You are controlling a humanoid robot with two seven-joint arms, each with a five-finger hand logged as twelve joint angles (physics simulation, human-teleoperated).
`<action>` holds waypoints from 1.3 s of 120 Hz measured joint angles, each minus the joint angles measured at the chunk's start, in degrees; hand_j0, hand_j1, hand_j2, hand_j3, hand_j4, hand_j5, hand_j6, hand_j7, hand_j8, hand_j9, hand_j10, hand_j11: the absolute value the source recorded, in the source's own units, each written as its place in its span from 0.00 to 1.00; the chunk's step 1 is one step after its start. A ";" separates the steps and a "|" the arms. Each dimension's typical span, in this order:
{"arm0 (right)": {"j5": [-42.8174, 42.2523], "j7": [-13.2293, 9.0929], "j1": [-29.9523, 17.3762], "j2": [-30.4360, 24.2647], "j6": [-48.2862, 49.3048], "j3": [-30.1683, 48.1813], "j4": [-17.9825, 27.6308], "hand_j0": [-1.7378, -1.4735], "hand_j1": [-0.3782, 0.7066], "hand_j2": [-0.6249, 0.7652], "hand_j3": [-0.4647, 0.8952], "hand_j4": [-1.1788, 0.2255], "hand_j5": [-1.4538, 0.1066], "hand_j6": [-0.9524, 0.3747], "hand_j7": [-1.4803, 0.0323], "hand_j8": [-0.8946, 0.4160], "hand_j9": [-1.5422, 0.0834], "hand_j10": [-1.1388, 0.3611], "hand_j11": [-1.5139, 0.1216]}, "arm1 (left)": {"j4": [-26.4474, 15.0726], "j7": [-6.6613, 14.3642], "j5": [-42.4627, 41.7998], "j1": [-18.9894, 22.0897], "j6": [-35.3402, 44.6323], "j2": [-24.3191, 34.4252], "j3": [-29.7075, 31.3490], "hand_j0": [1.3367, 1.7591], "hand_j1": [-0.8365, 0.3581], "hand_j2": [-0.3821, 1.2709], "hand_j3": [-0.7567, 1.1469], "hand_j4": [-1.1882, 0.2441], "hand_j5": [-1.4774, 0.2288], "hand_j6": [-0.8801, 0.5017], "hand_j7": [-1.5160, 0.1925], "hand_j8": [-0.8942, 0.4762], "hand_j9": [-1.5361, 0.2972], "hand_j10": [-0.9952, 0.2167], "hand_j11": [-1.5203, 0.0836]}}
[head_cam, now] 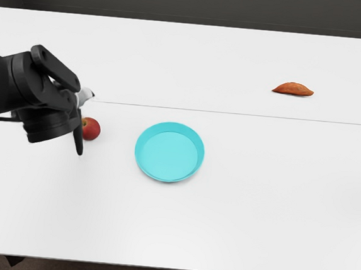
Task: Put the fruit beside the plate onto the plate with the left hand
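Head view: apple [93, 128] (partly hidden) lies just beside left robot hand [54, 115].

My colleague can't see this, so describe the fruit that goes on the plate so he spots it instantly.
Start at the turquoise plate on the white table. Just left of it, beside the black left robot hand, lies a small apple. It is round and red, unlike the long orange-brown sweet potato at the far right.

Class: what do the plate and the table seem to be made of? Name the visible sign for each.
Plate: likely plastic, matte turquoise; even colour, no glints. Table: smooth matte white, perhaps laminate; no grain shows, so uncertain.
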 joint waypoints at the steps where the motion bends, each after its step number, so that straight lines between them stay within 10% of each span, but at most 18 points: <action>1: 0.00 0.00 0.00 0.00 0.00 0.00 0.00 0.30 0.04 0.45 0.34 0.83 0.92 0.71 0.97 0.67 0.94 0.75 0.91 | 0.29 0.00 0.03 0.20 0.03 0.00 0.00 0.76 0.94 0.24 0.40 0.80 0.83 0.60 0.85 0.62 0.80 0.78 0.91; 156: 0.00 0.00 0.00 0.00 0.00 0.00 0.00 0.30 0.04 0.45 0.34 0.83 0.92 0.71 0.97 0.67 0.94 0.75 0.91 | 8.01 -0.08 9.98 9.05 0.29 0.00 -1.43 0.76 0.70 0.27 0.40 0.62 0.64 0.42 0.66 0.44 0.63 0.58 0.71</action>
